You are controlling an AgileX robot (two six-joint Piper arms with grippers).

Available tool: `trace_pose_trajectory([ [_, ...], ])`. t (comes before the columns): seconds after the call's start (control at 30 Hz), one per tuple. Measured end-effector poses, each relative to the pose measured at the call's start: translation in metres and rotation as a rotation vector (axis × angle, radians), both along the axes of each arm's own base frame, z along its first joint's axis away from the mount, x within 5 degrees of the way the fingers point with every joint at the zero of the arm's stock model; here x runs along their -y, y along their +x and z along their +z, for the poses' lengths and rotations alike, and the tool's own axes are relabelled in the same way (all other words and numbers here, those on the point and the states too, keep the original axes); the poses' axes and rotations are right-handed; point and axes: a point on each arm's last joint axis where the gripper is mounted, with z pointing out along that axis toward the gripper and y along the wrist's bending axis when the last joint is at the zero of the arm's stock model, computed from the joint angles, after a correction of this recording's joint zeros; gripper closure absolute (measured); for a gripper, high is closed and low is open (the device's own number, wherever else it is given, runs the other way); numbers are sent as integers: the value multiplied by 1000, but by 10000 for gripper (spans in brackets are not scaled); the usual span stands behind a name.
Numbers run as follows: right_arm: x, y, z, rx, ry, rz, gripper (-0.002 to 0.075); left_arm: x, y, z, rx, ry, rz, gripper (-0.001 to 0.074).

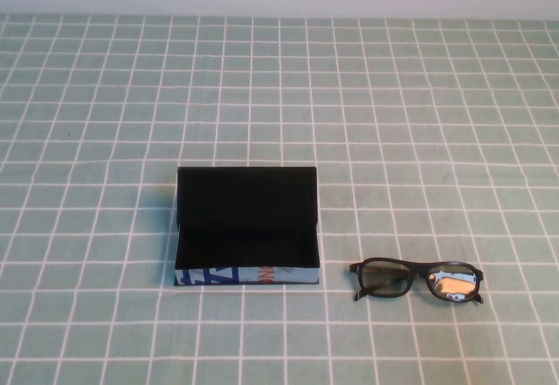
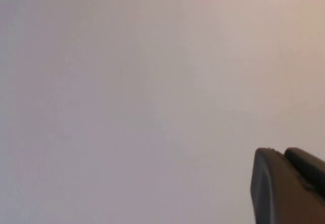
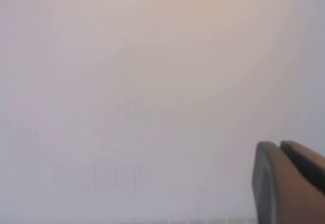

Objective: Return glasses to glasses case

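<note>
The glasses case (image 1: 247, 228) lies open on the table just left of centre, lid raised at the back, black and empty inside, with its white-and-blue front side and orange mark facing me. The black glasses (image 1: 417, 279) lie flat on the table to its right, apart from it, near the front, arms folded. Neither arm shows in the high view. The left gripper (image 2: 282, 152) shows only in the left wrist view, fingers together, facing a blank pale wall. The right gripper (image 3: 279, 144) shows the same way in the right wrist view, fingers together and empty.
A green cloth with a white grid (image 1: 279, 97) covers the table. A pale wall runs along the far edge. A thin strip of the cloth shows in the right wrist view (image 3: 203, 221).
</note>
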Motion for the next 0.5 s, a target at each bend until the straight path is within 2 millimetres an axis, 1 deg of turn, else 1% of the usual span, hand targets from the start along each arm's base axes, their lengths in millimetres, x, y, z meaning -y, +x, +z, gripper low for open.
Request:
trace_pose_trajectory([
  [0.07,1,-2,5,58,9,-12,737,0,-2,4,43,-13,-4,733],
  [0.2,3,-6,11,142,24,-29,737,-1,-3,6,75,-29,-9,733],
  [0.27,5,-9,15,194,43,-33,737,-1,-6,10,116,-73,-31,733],
  [0.33,6,-13,21,272,69,-38,737,-2,-10,17,185,-142,-70,734],
  [0.4,9,-20,28,385,117,-36,737,-3,-18,26,290,-239,-136,734],
  [0.5,11,-29,37,519,215,8,737,-5,-31,39,449,-326,-210,733],
])
